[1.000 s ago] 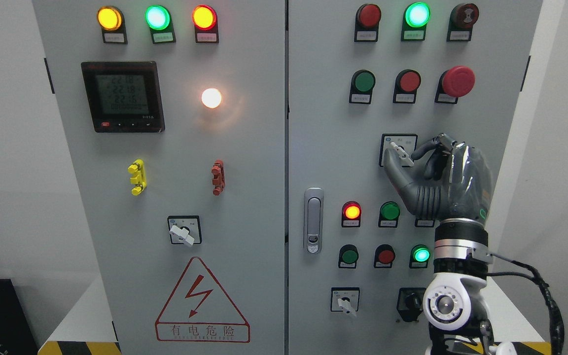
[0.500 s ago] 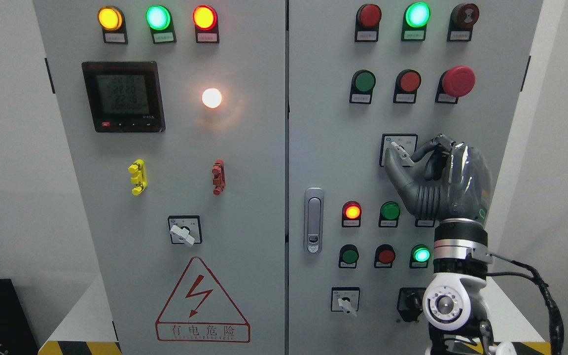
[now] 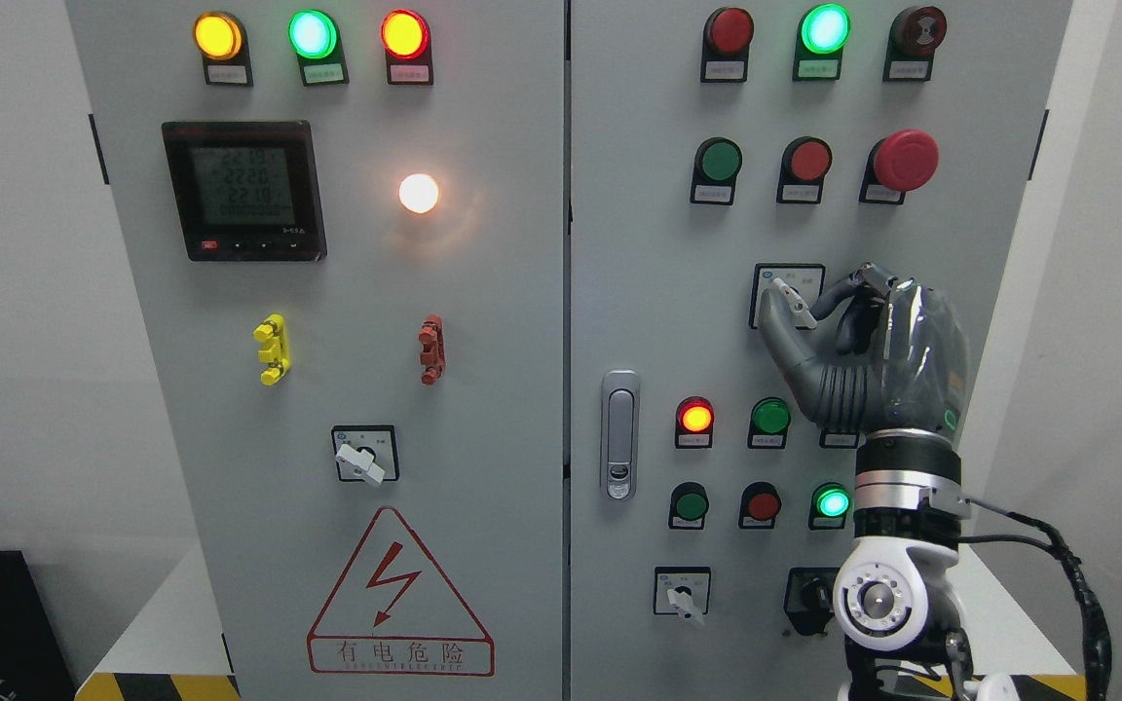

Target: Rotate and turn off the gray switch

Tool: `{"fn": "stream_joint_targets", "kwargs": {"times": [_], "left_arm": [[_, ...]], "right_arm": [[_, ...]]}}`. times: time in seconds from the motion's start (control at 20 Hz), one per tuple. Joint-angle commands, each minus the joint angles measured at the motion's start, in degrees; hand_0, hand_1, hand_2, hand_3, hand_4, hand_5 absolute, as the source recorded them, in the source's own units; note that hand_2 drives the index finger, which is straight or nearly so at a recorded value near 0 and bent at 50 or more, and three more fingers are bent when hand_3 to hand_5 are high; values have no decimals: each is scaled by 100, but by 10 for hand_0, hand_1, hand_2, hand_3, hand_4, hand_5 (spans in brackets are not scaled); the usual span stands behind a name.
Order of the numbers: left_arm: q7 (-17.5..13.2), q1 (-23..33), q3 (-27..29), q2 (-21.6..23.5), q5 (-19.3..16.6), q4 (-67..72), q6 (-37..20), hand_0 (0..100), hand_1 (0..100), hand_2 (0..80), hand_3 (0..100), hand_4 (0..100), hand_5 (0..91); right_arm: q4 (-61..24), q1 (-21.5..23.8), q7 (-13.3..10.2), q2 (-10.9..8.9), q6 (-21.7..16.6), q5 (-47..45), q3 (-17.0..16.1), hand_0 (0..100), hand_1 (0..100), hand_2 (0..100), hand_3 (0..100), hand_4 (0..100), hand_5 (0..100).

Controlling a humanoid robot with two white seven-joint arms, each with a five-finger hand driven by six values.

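The right hand (image 3: 858, 341) is raised against the right-hand door of the electrical cabinet (image 3: 649, 243), its dark fingers (image 3: 839, 292) curled in toward the thumb and closed on the white lever of the gray switch (image 3: 787, 297), which sits on a black-framed square plate. The lever tilts up and to the left, showing between the thumb tip on its left and the forefinger on its right; the palm and wrist cover the panel just below and to the right of it. Above the fingers lie a green pushbutton (image 3: 720, 160), a red pushbutton (image 3: 807, 160) and the red emergency-stop mushroom button (image 3: 904, 160). Below the thumb, a lit red indicator (image 3: 694, 418) and a green button (image 3: 769, 417) sit just beside the heel of the hand, and a lit green lamp (image 3: 831, 502) lies close to the wrist. Well left of the fingers are the door latch (image 3: 620, 433) and, on the left door, a digital meter (image 3: 243, 190) and a glowing white lamp (image 3: 418, 193).
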Motion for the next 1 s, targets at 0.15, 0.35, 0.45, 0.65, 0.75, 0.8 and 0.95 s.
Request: {"fn": "stream_joint_targets", "kwargs": {"times": [0.15, 0.35, 0.45, 0.65, 0.75, 0.8, 0.95], "left_arm": [[-5, -53, 44, 0, 106, -149, -6, 120, 389, 0, 0, 0, 0], [-5, -53, 44, 0, 114, -149, -6, 120, 389, 0, 0, 0, 0], [-5, -53, 53, 0, 114, -149, -6, 120, 389, 0, 0, 0, 0], [-5, -53, 44, 0, 114, -149, 3, 120, 389, 0, 0, 0, 0], [-5, -53, 44, 0, 114, -149, -6, 120, 389, 0, 0, 0, 0], [-5, -53, 44, 0, 106, -149, -6, 120, 389, 0, 0, 0, 0], [-5, -53, 44, 0, 114, -149, 3, 120, 389, 0, 0, 0, 0]], "right_arm": [[3, 0, -25, 13, -4, -7, 146, 369, 460, 703, 1000, 1000, 1000], [3, 0, -33, 13, -4, -7, 138, 387, 460, 716, 1000, 1000, 1000], [3, 0, -34, 13, -4, -7, 146, 398, 465, 717, 1000, 1000, 1000], [3, 0, -25, 13, -4, -7, 146, 415, 466, 727, 1000, 1000, 1000], [3, 0, -25, 13, -4, -7, 146, 426, 467, 734, 1000, 1000, 1000], [3, 0, -25, 13, -4, -7, 146, 428, 468, 734, 1000, 1000, 1000], [3, 0, -25, 21, -4, -7, 146, 432, 472, 737, 1000, 1000, 1000]]}}
